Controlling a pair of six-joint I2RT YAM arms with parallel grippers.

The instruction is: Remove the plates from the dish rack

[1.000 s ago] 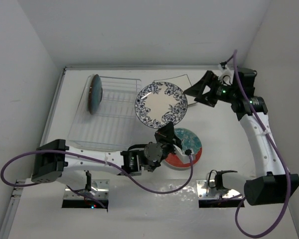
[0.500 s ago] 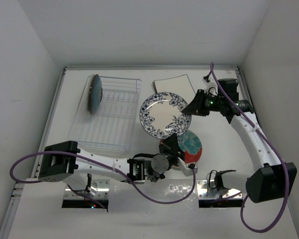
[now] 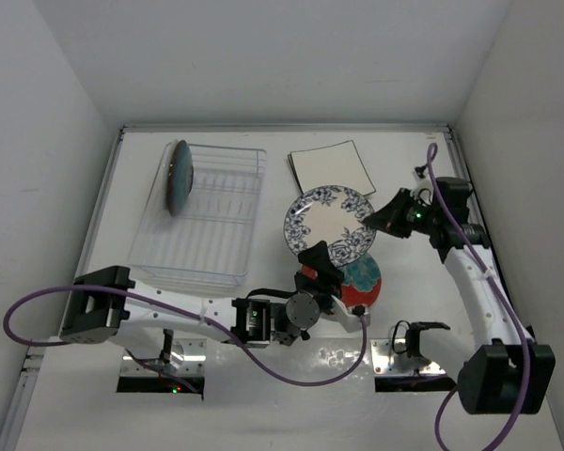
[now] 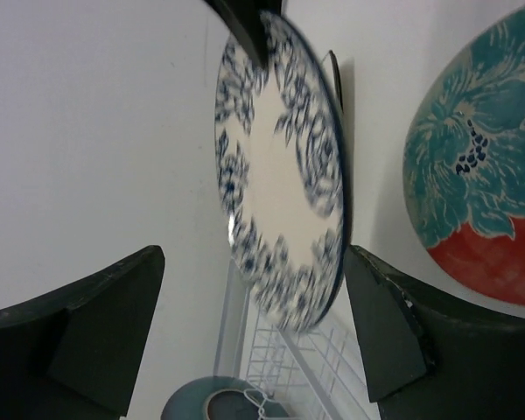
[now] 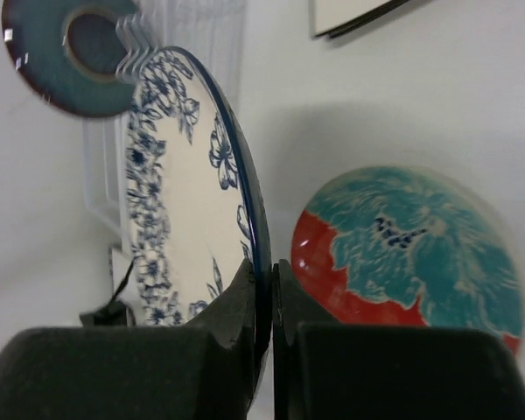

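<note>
The round white blue-patterned plate [image 3: 330, 224] hangs tilted on edge above the table. My right gripper [image 3: 374, 223] is shut on its right rim; in the right wrist view the two fingers pinch the dark blue rim [image 5: 264, 289]. My left gripper [image 3: 314, 256] is open just below the plate, its fingers [image 4: 114, 324] apart on either side of the plate's lower edge [image 4: 280, 166] without touching it. A round red plate with a teal flower [image 3: 362, 282] lies flat on the table below. The clear dish rack [image 3: 202, 221] stands at the left with a teal plate [image 3: 179, 176] upright in it.
Cream-white square plates with dark edges [image 3: 329, 167] lie stacked flat behind the held plate. White walls close in the table at the left, back and right. My left arm stretches along the near edge, below the rack.
My right gripper moved in and shut on the blue-patterned plate's rim. My left gripper let go of the plate and opened. The plate shifted right and nearer.
</note>
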